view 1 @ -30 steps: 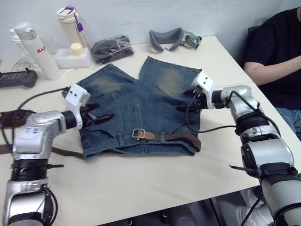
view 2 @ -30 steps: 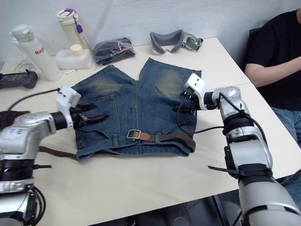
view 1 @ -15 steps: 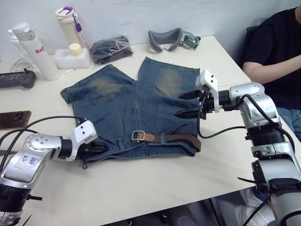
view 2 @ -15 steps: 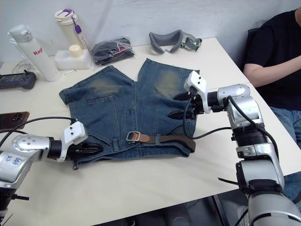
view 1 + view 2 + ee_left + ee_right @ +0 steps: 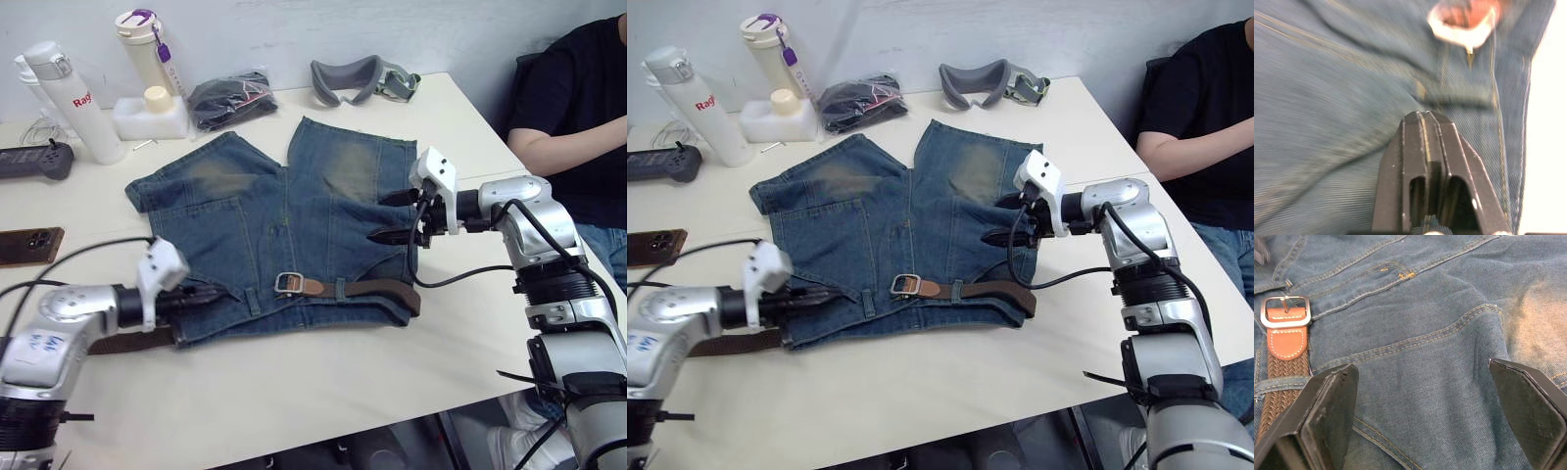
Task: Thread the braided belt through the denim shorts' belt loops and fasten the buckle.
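The denim shorts [image 5: 294,196] lie flat on the table, waistband toward me. The braided belt [image 5: 372,288] runs along the waistband's right half under a belt loop [image 5: 338,288]. Its silver buckle [image 5: 287,283] lies near the middle, also seen as the buckle [image 5: 1284,312] in the right wrist view. A brown strap end [image 5: 132,341] shows beside my left forearm. My left gripper [image 5: 208,294] is shut, its tips resting on the denim at the waistband's left part, with nothing visible between the fingers [image 5: 1425,147]. My right gripper [image 5: 380,217] hovers open above the shorts' right side.
At the back left stand a white flask [image 5: 73,98], a tumbler with a purple strap [image 5: 147,44] and a small white bottle [image 5: 152,113]. A black bundle [image 5: 227,98] and grey goggles [image 5: 358,78] lie behind the shorts. A controller [image 5: 34,159] and phone [image 5: 29,243] are at left. A person [image 5: 578,117] sits at right.
My left gripper shut and dropped from the left pocket to the waistband's left end, then slid slightly along it. My right gripper lifted off the shorts and has since held still, open.
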